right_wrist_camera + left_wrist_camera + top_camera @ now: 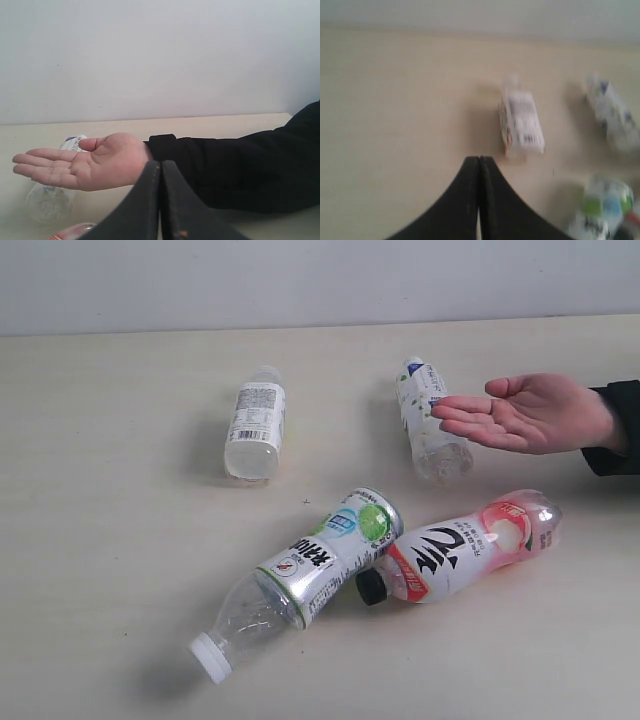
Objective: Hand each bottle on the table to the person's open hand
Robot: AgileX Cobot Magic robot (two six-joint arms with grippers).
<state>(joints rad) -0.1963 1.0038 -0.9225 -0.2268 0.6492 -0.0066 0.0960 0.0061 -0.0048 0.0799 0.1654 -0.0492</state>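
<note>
Table (225,122), white-and-blue bottle (47,202) half behind hand (90,167)

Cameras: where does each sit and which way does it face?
Exterior view: raised, looking down on the table and four lying bottles; the person's open hand enters at right; no robot part.
Left wrist view: above the table, angled down past the shut left gripper at the white-labelled bottle.
Right wrist view: low, level, past the shut right gripper at that hand.
Shared: exterior and right wrist show the hand by the white-and-blue-labelled bottle.
</note>
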